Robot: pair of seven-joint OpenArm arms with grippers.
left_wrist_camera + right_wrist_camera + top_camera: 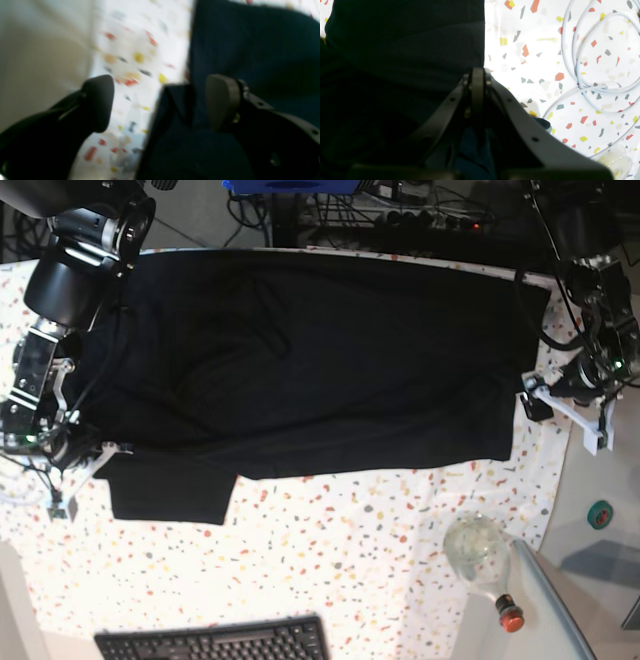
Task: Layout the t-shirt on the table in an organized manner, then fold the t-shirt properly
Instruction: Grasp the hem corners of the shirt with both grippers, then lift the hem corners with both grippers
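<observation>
Your t-shirt [300, 370] lies spread flat across the far half of the tabletop [350, 550]. Your left end effector [160, 102] is spread wide at its edge, gripping nothing. Your right end effector [478, 85] is clenched, seemingly pinching cloth, though the dark view hides it.

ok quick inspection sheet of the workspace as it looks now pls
surface: table, white speckled cover.
job's things: t-shirt spread wide across the far half, one sleeve hanging toward the keyboard side.
clutter: keyboard at the near edge; clear bottle with red cap lying down; green tape roll off the table.
grippers: left claw open at the shirt's edge; right claw shut on the t-shirt.
cables: white cable looped on the table.
surroundings: dark equipment behind the table.
</observation>
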